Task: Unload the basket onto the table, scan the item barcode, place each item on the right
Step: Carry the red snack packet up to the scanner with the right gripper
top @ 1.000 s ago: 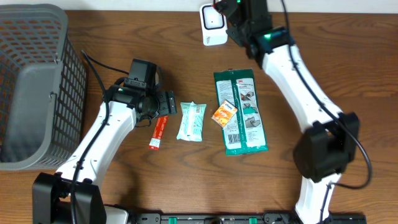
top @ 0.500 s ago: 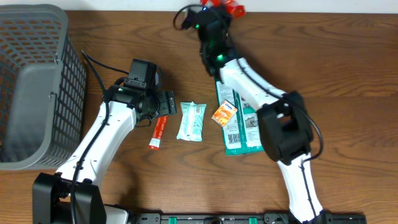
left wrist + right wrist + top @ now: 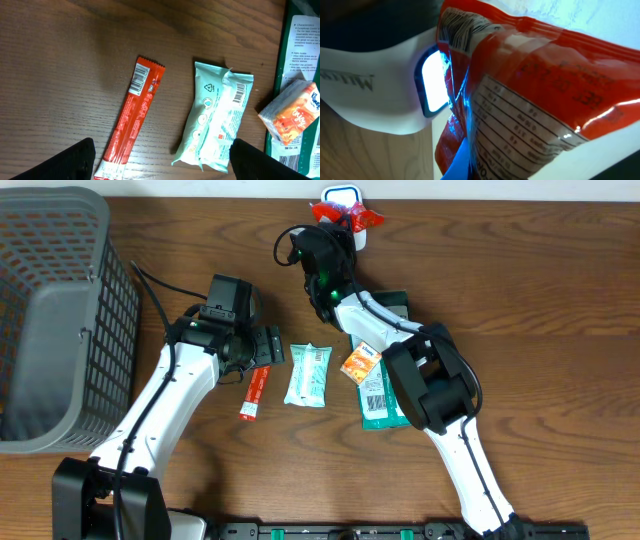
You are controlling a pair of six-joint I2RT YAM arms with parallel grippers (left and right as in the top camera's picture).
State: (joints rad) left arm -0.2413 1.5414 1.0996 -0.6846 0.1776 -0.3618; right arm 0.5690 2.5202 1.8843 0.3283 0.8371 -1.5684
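My right gripper (image 3: 335, 230) is shut on a red snack packet (image 3: 350, 217) and holds it against the white barcode scanner (image 3: 340, 194) at the table's back edge. In the right wrist view the red packet (image 3: 545, 85) fills the middle and right. Its barcode end lies next to the scanner's (image 3: 370, 85) lit window, and a blue finger pad (image 3: 465, 160) presses the packet's lower edge. My left gripper (image 3: 266, 346) hangs open over a red stick sachet (image 3: 132, 125); a mint-green packet (image 3: 217, 122) lies just to the right of the sachet. Nothing is between the left fingers.
A grey mesh basket (image 3: 50, 310) stands at the left edge. An orange tissue pack (image 3: 361, 362) lies on a long green package (image 3: 392, 395) under my right arm, and both show at the right of the left wrist view.
My right arm has swung and folded to the left, carrying the red packet to the scanner's face. The left arm and the items on the table have not moved.
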